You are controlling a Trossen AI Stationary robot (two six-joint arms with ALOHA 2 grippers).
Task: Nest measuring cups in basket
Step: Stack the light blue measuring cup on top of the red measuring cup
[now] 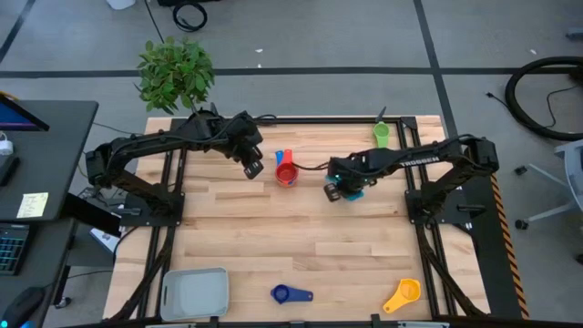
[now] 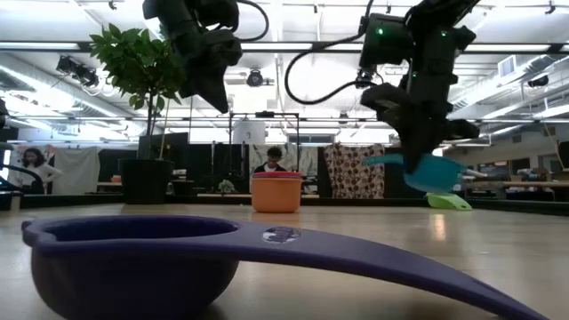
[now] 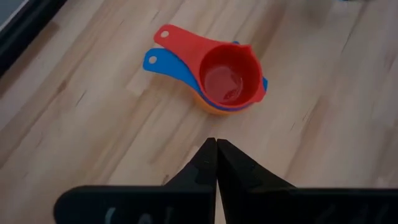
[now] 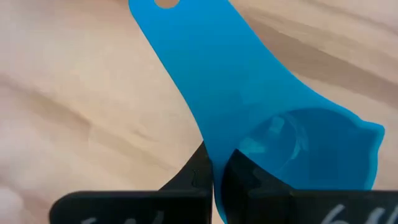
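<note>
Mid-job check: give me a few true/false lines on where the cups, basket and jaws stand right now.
1. The right gripper holds the light blue cup. True.
2. The basket already holds cups. False: it is empty.
3. The red cup sits nested on other cups. True.
4. The left gripper has its jaws wide open. False: they are shut, holding nothing.
5. The yellow cup is inside the red one. False: it lies alone at the table's near edge.
</note>
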